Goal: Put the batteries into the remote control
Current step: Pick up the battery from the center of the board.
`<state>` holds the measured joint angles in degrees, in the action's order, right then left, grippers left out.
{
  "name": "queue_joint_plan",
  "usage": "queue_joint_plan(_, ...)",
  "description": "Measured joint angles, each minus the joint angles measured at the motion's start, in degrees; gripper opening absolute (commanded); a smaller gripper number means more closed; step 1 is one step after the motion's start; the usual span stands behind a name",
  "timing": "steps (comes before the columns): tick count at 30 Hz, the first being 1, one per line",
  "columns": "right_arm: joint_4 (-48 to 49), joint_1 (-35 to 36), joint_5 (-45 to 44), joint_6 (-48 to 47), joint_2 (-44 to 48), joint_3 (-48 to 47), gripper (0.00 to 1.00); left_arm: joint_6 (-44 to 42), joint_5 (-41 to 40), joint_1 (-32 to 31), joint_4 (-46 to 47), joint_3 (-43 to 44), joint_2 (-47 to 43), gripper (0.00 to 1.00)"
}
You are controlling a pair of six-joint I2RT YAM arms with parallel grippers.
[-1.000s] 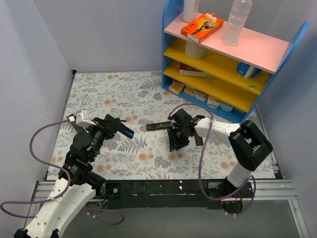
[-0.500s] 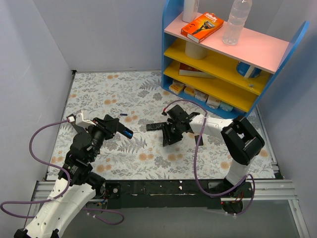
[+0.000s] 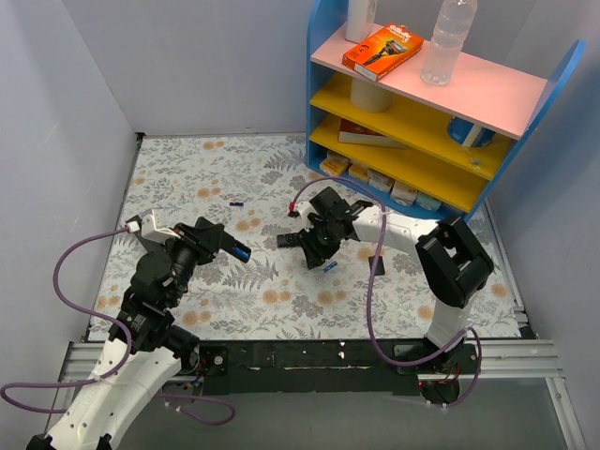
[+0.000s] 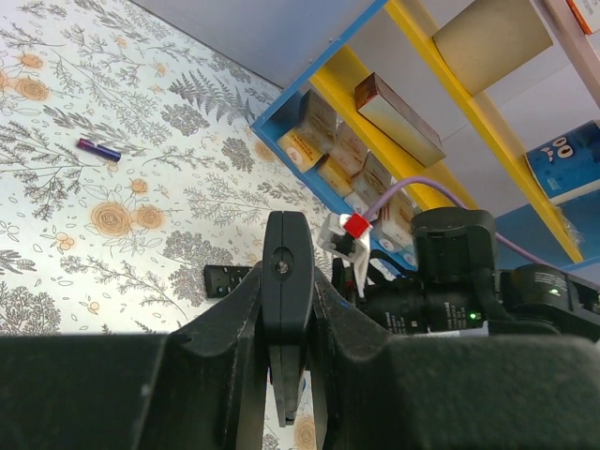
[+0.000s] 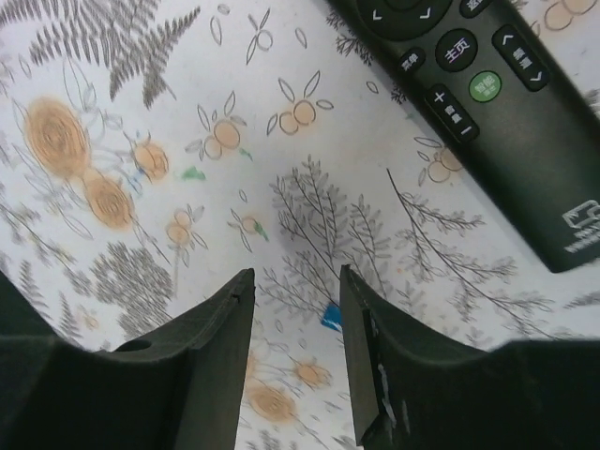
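Note:
My left gripper is raised above the cloth and shut on the slim plain black remote control, held edge-on between my fingers; a blue bit shows at its end in the top view. One blue battery lies on the cloth just right of my right gripper. In the right wrist view it shows past the open jaws of the right gripper, partly hidden by the right finger. A second battery lies farther back, also visible in the left wrist view.
A black remote with rows of light buttons lies just behind my right gripper, and it shows in the right wrist view. A blue shelf unit with boxes and a bottle stands at the back right. Grey walls enclose the floral cloth.
My right gripper has moved left and a little back. A blue battery now shows on the cloth where the gripper was. The left arm has barely moved.

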<state>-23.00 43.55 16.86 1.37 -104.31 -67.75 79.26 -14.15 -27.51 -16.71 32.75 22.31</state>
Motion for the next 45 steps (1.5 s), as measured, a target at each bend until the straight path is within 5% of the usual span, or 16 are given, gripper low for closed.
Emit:
queue_joint_plan(8,-9.1,0.0,-2.7,-26.7,7.1,-0.2,0.46,0.1,0.0,0.0,0.0,0.0,-0.2,0.00)
queue_joint_plan(15,-11.7,-0.5,-5.0,-37.3,5.0,-0.7,0.43,0.2,0.1,0.0,0.0,0.0,-0.2,0.00)
queue_joint_plan(38,-11.1,-1.0,-4.7,-40.7,0.2,0.6,0.35,0.8,0.6,0.0,-0.2,1.0,-0.2,0.00)
queue_joint_plan(45,-9.8,0.5,-6.3,-39.1,1.1,2.0,0.15,1.3,1.8,0.0,-0.2,0.9,-0.3,0.00)
